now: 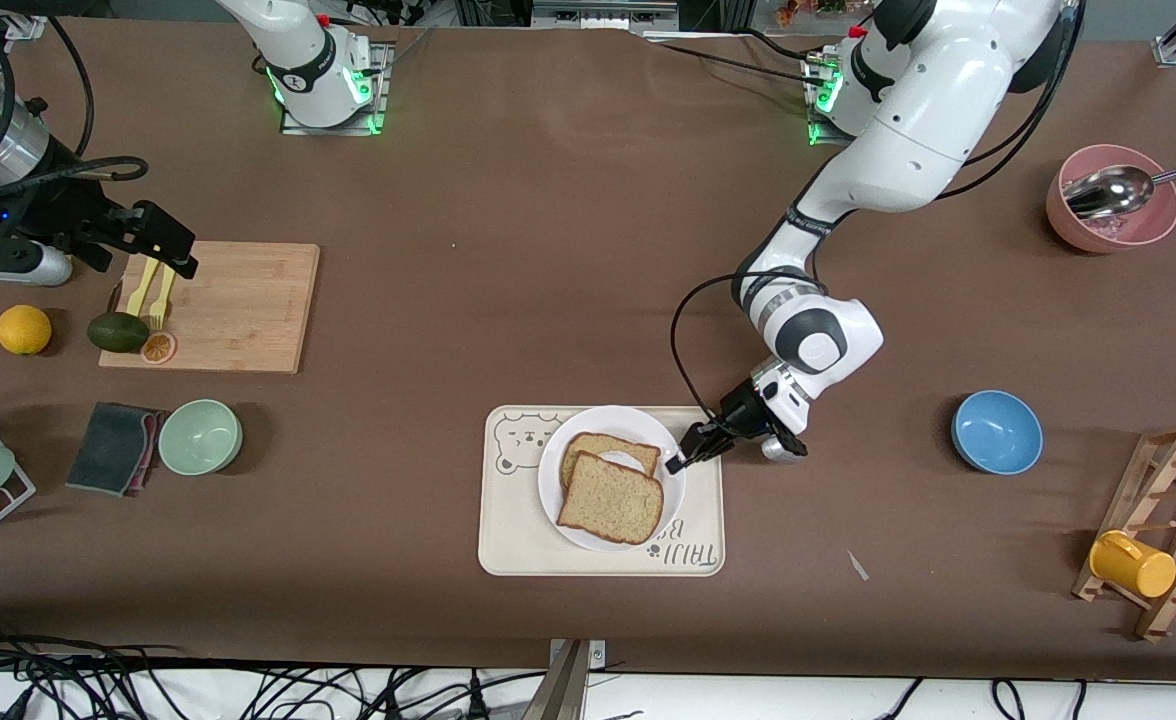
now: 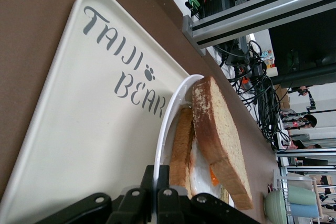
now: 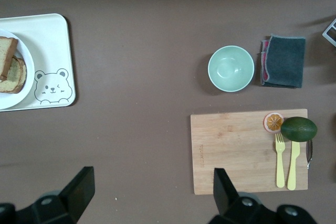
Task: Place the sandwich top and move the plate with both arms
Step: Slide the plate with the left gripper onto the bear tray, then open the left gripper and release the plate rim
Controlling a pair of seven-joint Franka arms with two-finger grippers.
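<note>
The sandwich top (image 1: 612, 497), a speckled tan slice with a brown crust, lies on a second slice with egg on the white plate (image 1: 550, 488). The plate sits on the cream bear tray (image 1: 508, 545). My left gripper (image 1: 679, 461) is shut on the plate's rim at the side toward the left arm's end. In the left wrist view its fingers (image 2: 178, 182) pinch the rim (image 2: 167, 124), with the top slice (image 2: 218, 135) leaning over the egg. My right gripper (image 1: 163, 240) is open and empty over the wooden cutting board (image 1: 238, 305); the right arm waits.
On the board lie a yellow fork and knife, an avocado (image 1: 118, 331) and an orange slice (image 1: 158, 347). An orange (image 1: 24, 329), grey cloth (image 1: 113, 433) and green bowl (image 1: 200, 436) lie nearby. A blue bowl (image 1: 996, 431), pink bowl with spoon (image 1: 1108, 205) and mug rack (image 1: 1158, 540) stand toward the left arm's end.
</note>
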